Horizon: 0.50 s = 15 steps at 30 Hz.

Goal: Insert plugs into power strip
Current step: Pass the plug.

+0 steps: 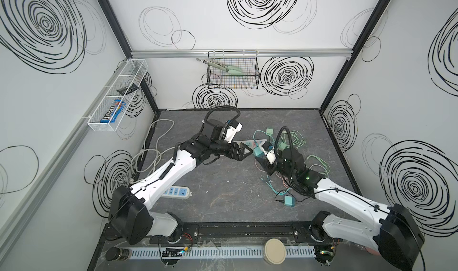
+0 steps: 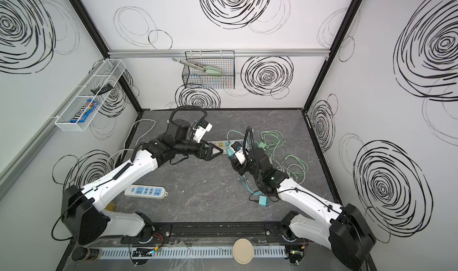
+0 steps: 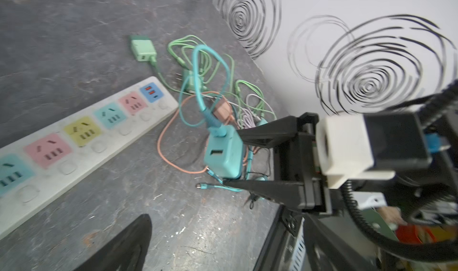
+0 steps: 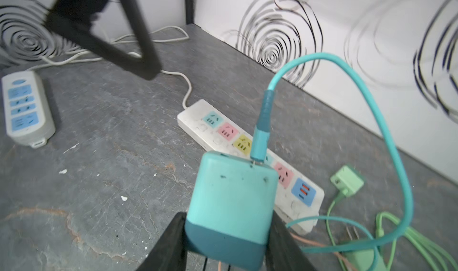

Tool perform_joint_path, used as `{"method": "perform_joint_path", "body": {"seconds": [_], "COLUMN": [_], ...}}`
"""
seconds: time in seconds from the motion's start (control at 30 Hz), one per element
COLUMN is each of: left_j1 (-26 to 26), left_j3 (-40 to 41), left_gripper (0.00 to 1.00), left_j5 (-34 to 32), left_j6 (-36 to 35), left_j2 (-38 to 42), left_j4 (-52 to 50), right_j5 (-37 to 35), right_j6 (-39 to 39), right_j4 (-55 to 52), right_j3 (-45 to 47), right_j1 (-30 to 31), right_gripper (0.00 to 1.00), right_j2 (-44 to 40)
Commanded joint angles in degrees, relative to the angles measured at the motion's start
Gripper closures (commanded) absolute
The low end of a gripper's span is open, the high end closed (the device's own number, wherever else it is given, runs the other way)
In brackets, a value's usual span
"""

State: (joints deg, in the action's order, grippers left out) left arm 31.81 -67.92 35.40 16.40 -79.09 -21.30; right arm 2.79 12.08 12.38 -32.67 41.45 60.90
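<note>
Two fingers (image 4: 168, 242) of the right gripper (image 4: 226, 235) are clamping the teal plug (image 4: 230, 198) at lower centre, prongs cut off below. Left gripper (image 1: 247, 151) is hanging spread beside the power strip (image 4: 190, 116); tabletop (image 4: 86, 195) is lying bare lower-left.
</note>
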Motion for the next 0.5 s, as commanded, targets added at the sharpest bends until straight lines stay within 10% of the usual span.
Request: {"method": "perform_joint_path", "body": {"seconds": [0.0,0.47], "left_j1": [-0.65,0.65], "left_j3": [-1.31,-0.99], "left_gripper": [0.08,0.30], "left_j5": [9.17,13.04], "left_j6": [-4.17,-9.95], "left_j2": [1.02,-1.02], "left_j4": [-3.13,-7.63], "right_j5": [4.11,9.33], "right_j6": [13.34,23.00], "right_j4": [6.78,8.22], "right_j3": [2.73,4.06], "right_j1": [1.96,5.74], "right_gripper": [0.62,0.63], "right_j2": [-2.71,-4.71]}}
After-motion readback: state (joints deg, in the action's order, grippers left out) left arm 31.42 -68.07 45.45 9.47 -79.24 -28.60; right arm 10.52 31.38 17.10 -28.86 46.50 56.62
